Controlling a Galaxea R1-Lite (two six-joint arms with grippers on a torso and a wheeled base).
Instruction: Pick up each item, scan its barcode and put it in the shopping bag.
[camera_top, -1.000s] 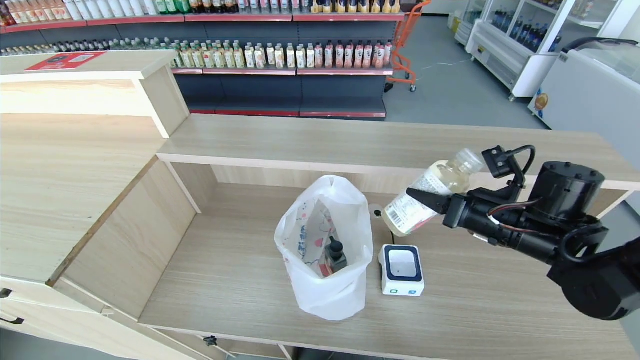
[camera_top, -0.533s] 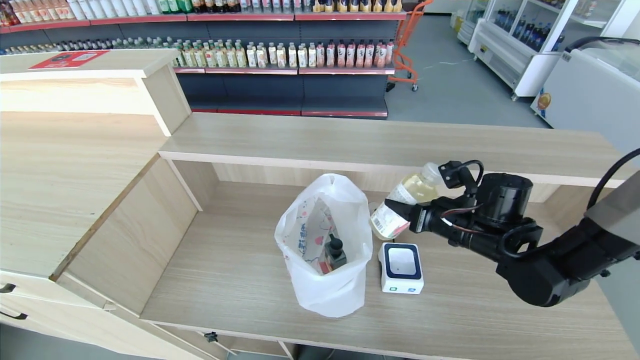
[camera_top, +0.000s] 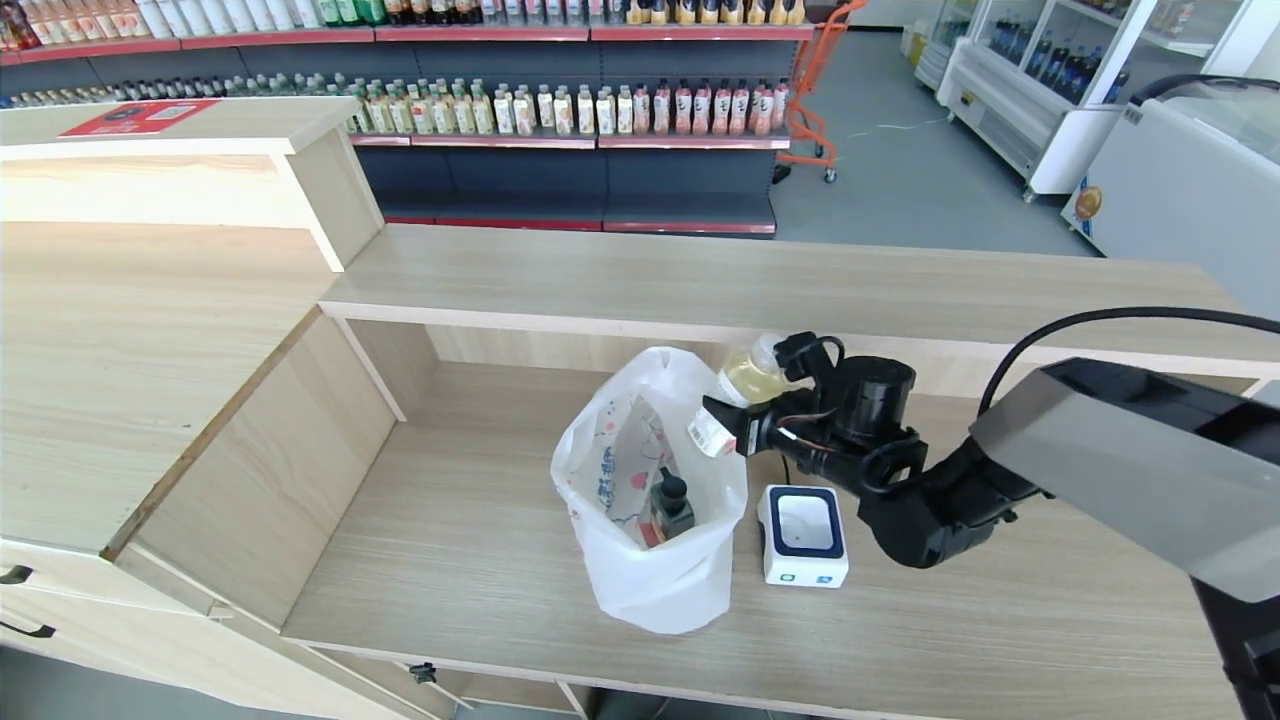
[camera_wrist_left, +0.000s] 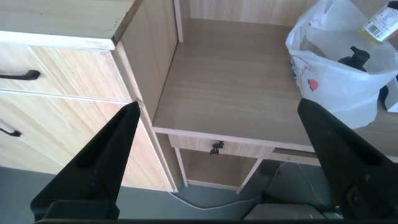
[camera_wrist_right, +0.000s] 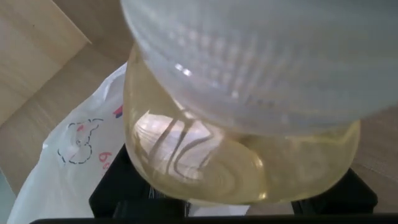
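My right gripper is shut on a clear bottle of pale yellow drink with a white cap, held tilted, bottom end over the right rim of the white shopping bag. In the right wrist view the bottle looms close, with the bag below it. A dark pump bottle stands inside the bag. The white barcode scanner lies on the counter just right of the bag. My left gripper is open, off the counter's front left corner, with the bag farther away.
The bag and scanner stand on a low wooden counter with a raised ledge behind and a wooden side wall to the left. Drawer fronts lie beside the left gripper. Store shelves of bottles stand beyond.
The right arm has swung left, carrying the bottle from above the scanner to over the bag's right rim, and lowered it somewhat. The bag and the scanner have not moved.
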